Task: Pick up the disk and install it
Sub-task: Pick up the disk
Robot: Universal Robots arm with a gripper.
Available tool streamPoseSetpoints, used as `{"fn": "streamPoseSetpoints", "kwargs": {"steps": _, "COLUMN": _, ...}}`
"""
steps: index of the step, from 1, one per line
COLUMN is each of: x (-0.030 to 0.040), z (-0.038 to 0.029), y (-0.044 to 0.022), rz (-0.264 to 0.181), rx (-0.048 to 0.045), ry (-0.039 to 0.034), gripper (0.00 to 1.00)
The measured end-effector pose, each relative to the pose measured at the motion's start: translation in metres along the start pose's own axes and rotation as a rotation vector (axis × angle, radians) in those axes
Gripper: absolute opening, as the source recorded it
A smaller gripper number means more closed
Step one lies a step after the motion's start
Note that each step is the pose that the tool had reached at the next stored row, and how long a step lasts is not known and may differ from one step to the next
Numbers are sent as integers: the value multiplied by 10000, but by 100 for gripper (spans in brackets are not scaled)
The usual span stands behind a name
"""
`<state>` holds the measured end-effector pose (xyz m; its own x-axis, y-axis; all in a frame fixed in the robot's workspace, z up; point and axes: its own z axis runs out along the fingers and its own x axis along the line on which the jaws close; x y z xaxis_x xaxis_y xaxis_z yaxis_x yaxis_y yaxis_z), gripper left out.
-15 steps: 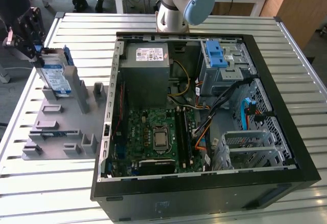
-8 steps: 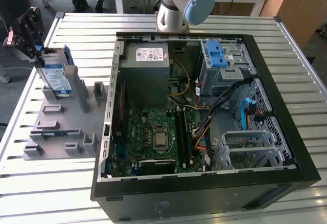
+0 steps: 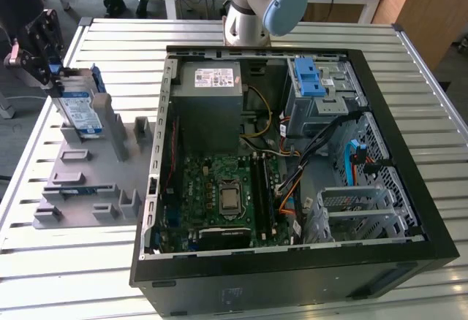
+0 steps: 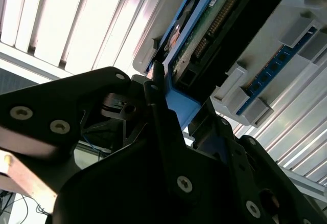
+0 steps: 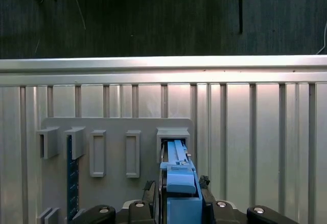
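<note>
Gripper [image 3: 58, 79] at the exterior view's left, beyond the open computer case [image 3: 409, 210], jaws drawn in to a narrow gap and clamped on the upper edge of the disk [image 3: 79, 109]. Disk upright, white-and-blue label facing the exterior view, blue bracket around its edges, above the grey fixture plate [image 3: 80, 181] on the slatted table [image 3: 66, 276].

First wrist view: disk [image 5: 179, 178] seen edge-on between 2 black fingers [image 5: 204, 182] of the gripper [image 5: 178, 184], far end at a raised grey pocket [image 5: 172, 134] of the plate [image 5: 112, 188]. Not discernible whether that end sits in the pocket or hangs just clear of it.

Second wrist view: green circuit board and black connector of the disk [image 4: 214, 35] exposed, blue bracket pinched at the gripper [image 4: 186, 111], 1 finger [image 4: 158, 111] flat against the bracket. Lower half of this picture blocked by the black gripper body; contact faces of the pads hidden.

Inside the case: grey drive cage with blue handle [image 3: 311, 82], grey power supply box [image 3: 208, 101], green motherboard [image 3: 219, 188], all well apart from the disk. Arm [image 3: 267, 6] cut off by the picture's upper edge.
</note>
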<state>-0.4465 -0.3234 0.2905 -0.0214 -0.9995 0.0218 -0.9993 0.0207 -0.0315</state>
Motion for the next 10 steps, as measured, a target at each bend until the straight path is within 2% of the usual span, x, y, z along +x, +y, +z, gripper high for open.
{"fn": "streamPoseSetpoints", "kwargs": {"steps": 7, "x": 0, "z": 0, "y": 0, "rz": -49, "rx": 1, "ry": -1, "gripper": 43}}
{"fn": "streamPoseSetpoints", "kwargs": {"steps": 8, "x": 0, "z": 0, "y": 0, "rz": -56, "rx": 2, "ry": -2, "gripper": 36}}
{"fn": "streamPoseSetpoints", "kwargs": {"steps": 10, "x": 0, "z": 0, "y": 0, "rz": -71, "rx": 2, "ry": -2, "gripper": 36}}
